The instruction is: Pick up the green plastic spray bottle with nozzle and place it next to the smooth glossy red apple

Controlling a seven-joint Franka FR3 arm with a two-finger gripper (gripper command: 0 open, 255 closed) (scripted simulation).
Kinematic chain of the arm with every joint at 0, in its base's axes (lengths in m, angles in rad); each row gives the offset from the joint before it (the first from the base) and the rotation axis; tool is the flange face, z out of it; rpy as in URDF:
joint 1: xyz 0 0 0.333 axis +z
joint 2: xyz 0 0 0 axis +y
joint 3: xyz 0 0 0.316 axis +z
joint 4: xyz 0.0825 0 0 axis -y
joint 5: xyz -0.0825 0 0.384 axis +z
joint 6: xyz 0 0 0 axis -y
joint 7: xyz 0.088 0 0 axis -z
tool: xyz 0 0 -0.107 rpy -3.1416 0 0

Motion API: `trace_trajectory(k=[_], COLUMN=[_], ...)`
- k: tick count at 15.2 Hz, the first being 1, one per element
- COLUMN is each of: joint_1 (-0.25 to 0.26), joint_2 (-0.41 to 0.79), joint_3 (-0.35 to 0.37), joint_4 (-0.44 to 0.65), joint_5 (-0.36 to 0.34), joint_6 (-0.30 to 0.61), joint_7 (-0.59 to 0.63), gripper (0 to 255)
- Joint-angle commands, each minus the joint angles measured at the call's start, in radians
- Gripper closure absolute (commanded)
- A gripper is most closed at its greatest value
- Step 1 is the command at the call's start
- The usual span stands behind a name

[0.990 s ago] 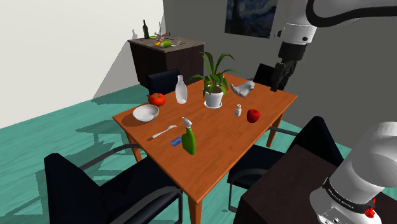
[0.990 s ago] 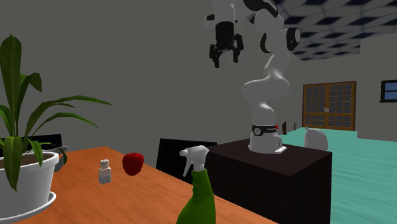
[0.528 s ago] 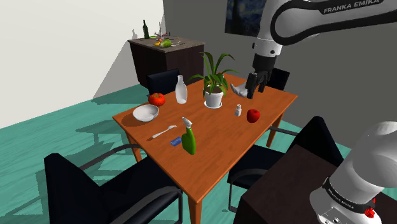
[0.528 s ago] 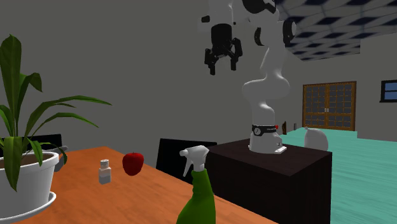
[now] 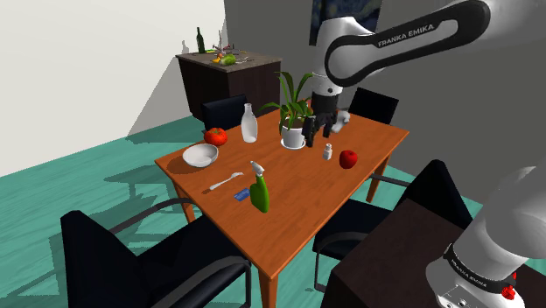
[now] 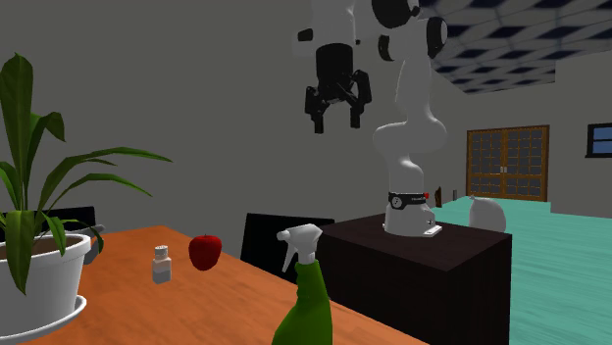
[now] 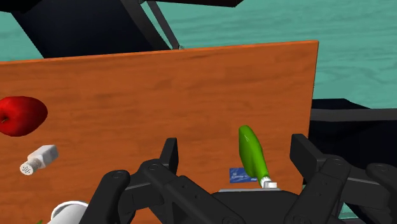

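One green spray bottle (image 5: 259, 191) is seen upright on the table (image 5: 302, 188) in the shoulder view, well apart from the pincer (image 5: 319, 131), which hangs beside the plant (image 5: 296, 109). In the second exterior view the pincer (image 6: 333, 116) is shown spread open and empty, high above the apple (image 6: 205, 251). In the wrist view the bottle (image 7: 252, 153) is framed between the fingers, untouched, its nozzle end nearest the pincer.
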Motion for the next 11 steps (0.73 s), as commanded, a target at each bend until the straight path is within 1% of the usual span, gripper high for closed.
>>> trace_trajectory(k=[1, 6, 11], joint_1=[0.004, 0.023, 0.060], joint_2=[0.073, 0.269, 0.471], joint_3=[0.016, 0.046, 0.056], joint_4=[0.042, 0.178, 0.349], joint_5=[-0.015, -0.071, -0.137], joint_6=[0.029, 0.078, 0.094], joint_7=[0.026, 0.099, 0.168], gripper=[0, 0, 0])
